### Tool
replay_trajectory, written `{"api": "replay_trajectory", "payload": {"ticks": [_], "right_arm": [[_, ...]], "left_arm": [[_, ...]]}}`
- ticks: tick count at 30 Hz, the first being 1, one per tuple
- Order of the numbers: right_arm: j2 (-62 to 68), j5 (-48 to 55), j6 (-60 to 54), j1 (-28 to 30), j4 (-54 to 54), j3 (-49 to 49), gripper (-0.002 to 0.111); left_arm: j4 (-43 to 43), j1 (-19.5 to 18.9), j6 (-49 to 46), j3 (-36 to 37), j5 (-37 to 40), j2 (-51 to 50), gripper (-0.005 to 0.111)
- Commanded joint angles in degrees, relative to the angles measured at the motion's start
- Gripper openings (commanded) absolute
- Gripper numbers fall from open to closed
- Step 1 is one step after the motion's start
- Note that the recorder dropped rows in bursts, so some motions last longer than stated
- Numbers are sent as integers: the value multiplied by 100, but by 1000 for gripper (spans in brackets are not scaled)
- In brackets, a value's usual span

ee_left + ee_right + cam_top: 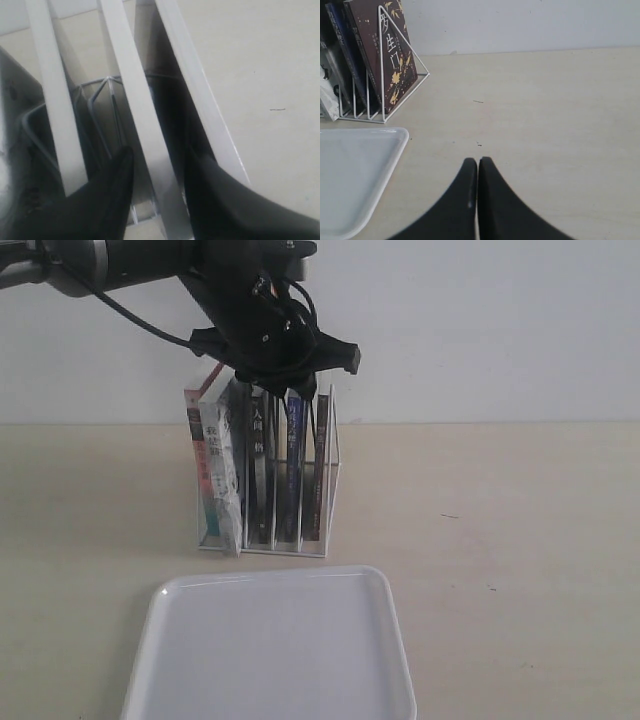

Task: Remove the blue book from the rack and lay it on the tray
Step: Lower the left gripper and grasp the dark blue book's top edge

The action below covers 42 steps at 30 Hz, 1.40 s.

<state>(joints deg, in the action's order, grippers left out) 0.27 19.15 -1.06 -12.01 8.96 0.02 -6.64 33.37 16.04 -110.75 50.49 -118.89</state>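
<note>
Rack: small white wire rack with upright dividers (335, 465), standing left of centre in the exterior view on the beige tabletop (520, 540).
Rack contents: books upright in the slots. From the frame's left, a pink-and-teal book (200, 465), a white-spined book in glossy wrap (225, 475), a black-spined book with white characters (256, 445), the thin dark blue book with white spine characters (293, 455), then a dark-covered book with gold characters (321, 445) in the end slot.
Task item: the blue book is upright in its slot, second from the rack's right end, not on the tray.
Tray: large plain white shallow tray with rounded corners (270, 660), bottom centre of the frame, just in front of the rack and apart from it.
Left gripper (290, 392): at the rack's top, over the blue book. Its black fingers (117, 175) stand parted on either side of one book's white page edge, with a dark sliver on each side; not clamped.
Right gripper (478, 161): clenched, fingertips pressed together with nothing between, over bare tabletop.
</note>
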Motion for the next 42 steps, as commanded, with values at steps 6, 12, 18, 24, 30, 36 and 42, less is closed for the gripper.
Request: {"api": "replay_trajectory", "payload": {"ticks": [6, 12, 18, 24, 30, 36, 42], "right_arm": [[-27, -18, -16, 5, -47, -2, 0], [-27, -18, -16, 5, -47, -2, 0], [-27, -18, -16, 5, -47, -2, 0], [-27, -18, -16, 5, -47, -2, 0], [-27, -18, -16, 5, -47, -2, 0], [-27, -18, -16, 5, -47, -2, 0], [-27, -18, -16, 5, -47, -2, 0]], "left_arm": [[0, 50, 64, -27, 62, -14, 33], [12, 50, 54, -27, 93, -162, 33], [12, 50, 64, -27, 93, -162, 30], [12, 50, 64, -27, 148, -162, 10], [12, 50, 39, -27, 148, -149, 4], [-24, 50, 63, -27, 137, 47, 4], [-25, 50, 63, -109, 185, 327, 4]]}}
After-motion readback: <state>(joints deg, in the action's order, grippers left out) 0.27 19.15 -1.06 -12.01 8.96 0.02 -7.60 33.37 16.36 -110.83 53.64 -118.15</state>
